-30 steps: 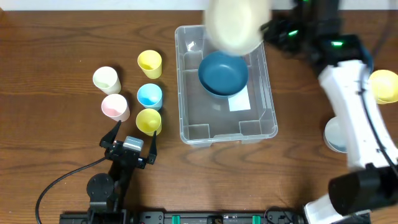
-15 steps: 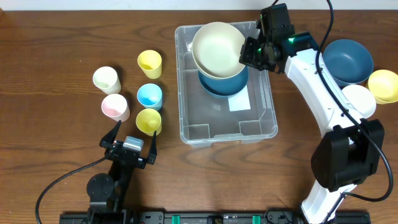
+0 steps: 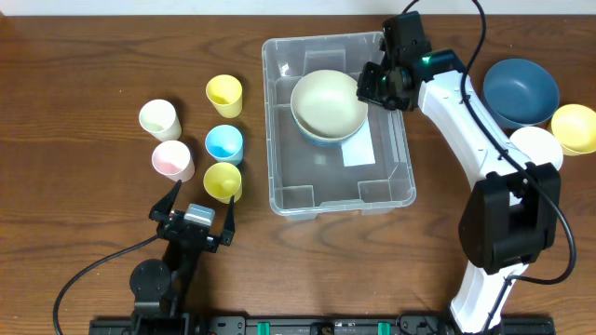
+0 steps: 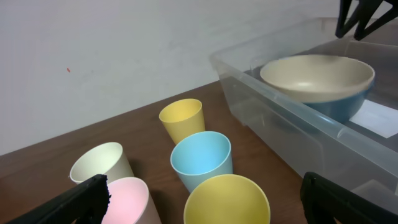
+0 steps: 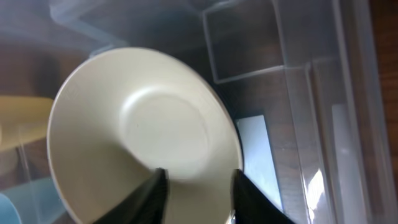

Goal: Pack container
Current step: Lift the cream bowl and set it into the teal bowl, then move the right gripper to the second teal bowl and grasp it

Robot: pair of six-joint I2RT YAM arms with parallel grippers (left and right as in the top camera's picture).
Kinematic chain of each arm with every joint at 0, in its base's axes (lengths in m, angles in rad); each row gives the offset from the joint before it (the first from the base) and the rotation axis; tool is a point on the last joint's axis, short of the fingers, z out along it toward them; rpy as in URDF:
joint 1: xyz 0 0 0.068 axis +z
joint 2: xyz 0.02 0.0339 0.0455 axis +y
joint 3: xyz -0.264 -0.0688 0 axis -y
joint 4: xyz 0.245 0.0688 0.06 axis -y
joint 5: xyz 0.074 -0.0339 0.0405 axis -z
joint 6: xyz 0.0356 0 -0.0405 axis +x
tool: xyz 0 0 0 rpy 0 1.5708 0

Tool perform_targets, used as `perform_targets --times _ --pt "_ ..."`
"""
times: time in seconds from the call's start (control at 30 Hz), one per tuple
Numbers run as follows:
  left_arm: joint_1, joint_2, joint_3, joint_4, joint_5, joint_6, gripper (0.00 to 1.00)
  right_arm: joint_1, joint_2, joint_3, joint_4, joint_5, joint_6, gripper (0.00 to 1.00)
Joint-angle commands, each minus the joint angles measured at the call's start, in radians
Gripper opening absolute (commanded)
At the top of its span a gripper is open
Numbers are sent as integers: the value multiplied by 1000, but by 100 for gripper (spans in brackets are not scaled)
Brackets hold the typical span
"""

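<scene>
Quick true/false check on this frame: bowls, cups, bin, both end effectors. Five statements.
1. The cream bowl sits nested in a blue bowl inside the bin. True.
2. The left end effector grips a cup. False: it is open and empty, short of the near yellow cup.
3. Five cups stand on the table outside the bin. True: far yellow cup, cream cup, pink cup, blue cup and the near yellow cup.
4. Every bowl is packed. False: a second blue bowl, a yellow bowl and a white bowl sit on the table.
5. The right end effector is over the bin, its jaws apart at the cream bowl's rim. True.
</scene>
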Motion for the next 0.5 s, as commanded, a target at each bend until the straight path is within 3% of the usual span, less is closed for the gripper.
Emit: perform_targets --times 0.0,0.23,0.3,0.47 --pt "6 -5 -18 -34 13 6 98 -2 -2 5 13 11 -19 48" --pt "6 -5 -18 -34 13 6 98 -59 -35 151 -41 71 -82 78" --pt "6 -5 -18 -34 13 6 98 -98 -49 220 -92 144 -76 98" --pt "6 -5 -18 -34 13 6 98 -277 -69 346 -181 259 60 99"
